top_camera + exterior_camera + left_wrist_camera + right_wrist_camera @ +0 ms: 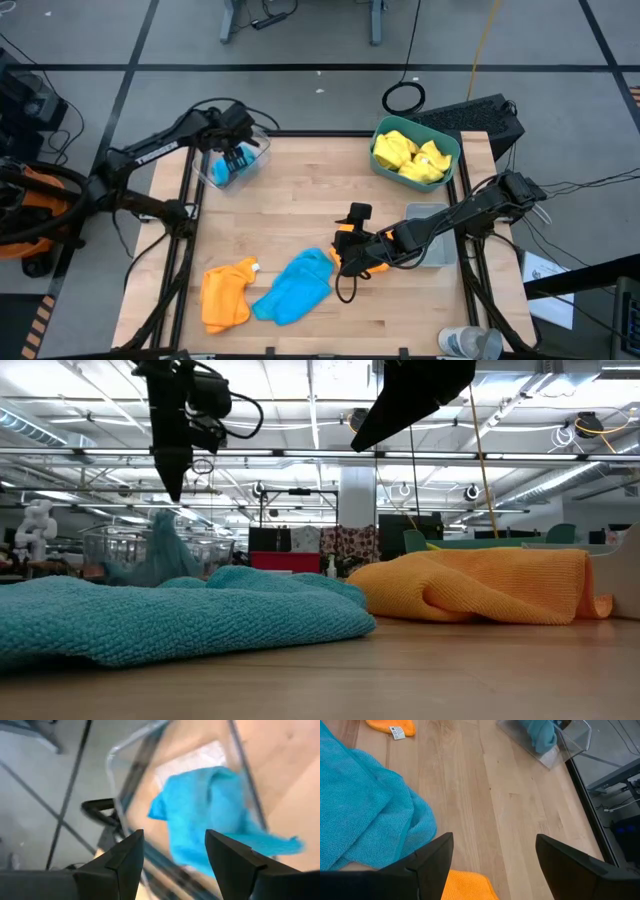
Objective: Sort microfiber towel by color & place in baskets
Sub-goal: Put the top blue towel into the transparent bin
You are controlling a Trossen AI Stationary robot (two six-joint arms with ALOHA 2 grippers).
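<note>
My left gripper (236,155) hangs over the clear basket (262,146) at the table's far left corner, fingers (131,860) spread and holding nothing. Below them 1 blue towel (215,810) lies bunched inside that basket, apart from my fingers.

My right gripper (345,262) hovers well above the middle of the wooden table (300,200), fingers (432,857) wide apart and released, with an orange towel (465,887) directly under them. They don't touch it. Just beside it lies a second blue towel (295,285), crumpled on the wood, and farther left another orange towel (225,293).

The teal basket (384,129) at the far right corner holds the yellow towels (410,157). The small grey basket (438,252) sits by the right edge, partly hidden under my right arm.
</note>
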